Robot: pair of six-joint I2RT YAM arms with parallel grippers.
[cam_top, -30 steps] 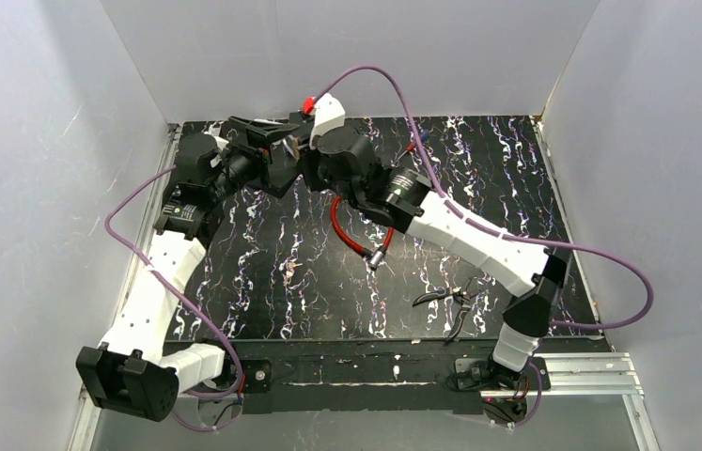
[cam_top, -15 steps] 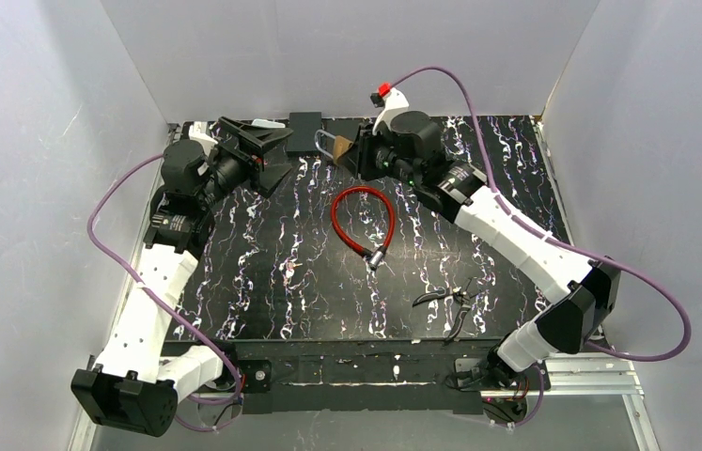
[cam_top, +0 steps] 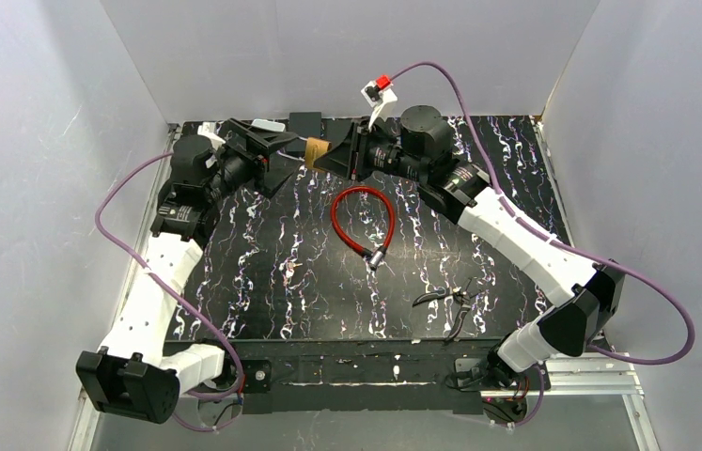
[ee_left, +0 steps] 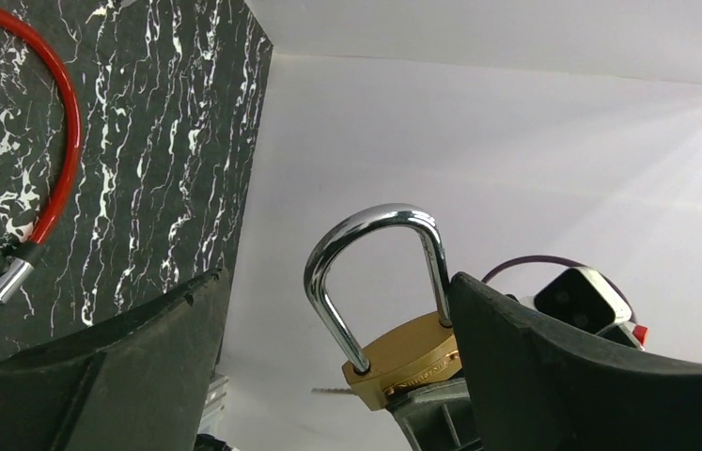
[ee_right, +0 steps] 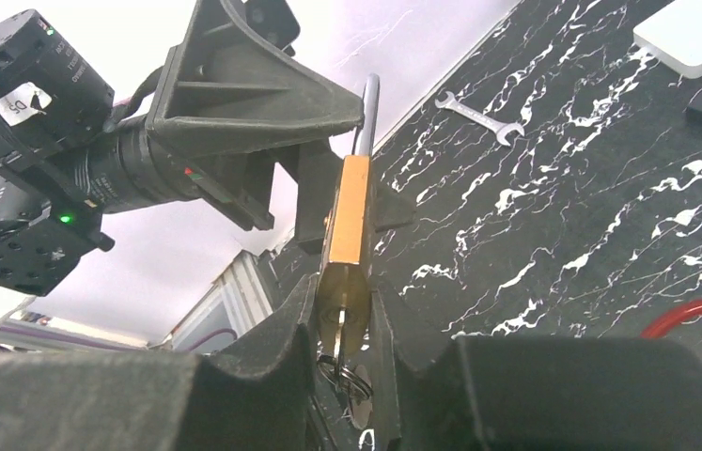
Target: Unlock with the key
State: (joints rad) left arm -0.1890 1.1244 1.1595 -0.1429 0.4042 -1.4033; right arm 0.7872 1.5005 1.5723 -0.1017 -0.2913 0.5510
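While the brass padlock (ee_right: 351,216) is held up off the worktop (cam_top: 262,272) near its far edge, its body is pinched between the fingers of the right end effector (ee_right: 341,305), and its steel shackle (ee_left: 375,221) points toward the left arm. A key (ee_right: 340,331) with its ring sits at the underside of the body, low between those fingers. The left end effector (ee_left: 337,282) is released, its two black fingers (ee_left: 112,366) spread wide with the shackle standing in the gap between them; whether either finger touches the shackle I cannot tell. On the worktop below lies a looped red cable lock (cam_top: 363,214), with black-handled pliers (cam_top: 448,303) nearer the arm bases, a small wrench (ee_right: 474,111) close to the wall, and a white block (ee_right: 694,33)
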